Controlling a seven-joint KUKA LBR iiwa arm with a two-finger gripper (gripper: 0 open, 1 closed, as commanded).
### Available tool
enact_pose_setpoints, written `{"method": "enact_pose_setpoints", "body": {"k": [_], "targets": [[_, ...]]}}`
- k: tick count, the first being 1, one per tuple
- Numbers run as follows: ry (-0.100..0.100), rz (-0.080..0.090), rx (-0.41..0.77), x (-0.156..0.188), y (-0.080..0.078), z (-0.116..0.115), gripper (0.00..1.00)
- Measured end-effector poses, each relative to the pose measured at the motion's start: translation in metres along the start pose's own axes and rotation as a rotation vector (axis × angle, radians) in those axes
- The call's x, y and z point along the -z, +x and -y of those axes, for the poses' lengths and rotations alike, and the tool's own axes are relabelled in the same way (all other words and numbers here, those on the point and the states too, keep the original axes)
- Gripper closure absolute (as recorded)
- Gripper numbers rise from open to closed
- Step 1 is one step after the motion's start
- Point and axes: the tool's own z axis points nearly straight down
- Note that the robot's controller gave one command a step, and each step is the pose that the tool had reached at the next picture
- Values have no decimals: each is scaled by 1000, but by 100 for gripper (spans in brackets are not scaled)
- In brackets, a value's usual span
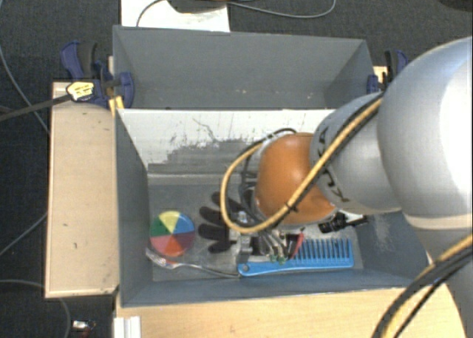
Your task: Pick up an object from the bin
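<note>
Comb [319, 257], blue, is the closest candidate. It lies flat on the bin [236, 70] floor along the near wall, right of centre, teeth pointing at the far wall, handle end toward the middle. Gripper [256, 246] is low in the bin at that handle end, touching or just above it; can't say which. The orange cover [284, 185] on the wrist sits right over the tool and blocks the view, so I can't tell how wide the gripper is or whether it has anything in it. No grasp confirmed. The other things are left of the gripper: black pieces [214, 222] just beside it, a colour-wheel disc [172, 231] further left, and a clear spoon [185, 265] running along the near wall toward the comb's handle. My read is that the arm came in low and steep because the comb hugs the wall. Risk: spoon tip and comb handle nearly meet, so a close there could catch both or skid off the flat comb.
</note>
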Motion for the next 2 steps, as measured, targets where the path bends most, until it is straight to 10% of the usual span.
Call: {"method": "enact_pose_setpoints", "body": {"k": [1,2], "targets": [[0,-1,-1,0,0,0,0],[0,0,-4,0,0,0,100]]}}
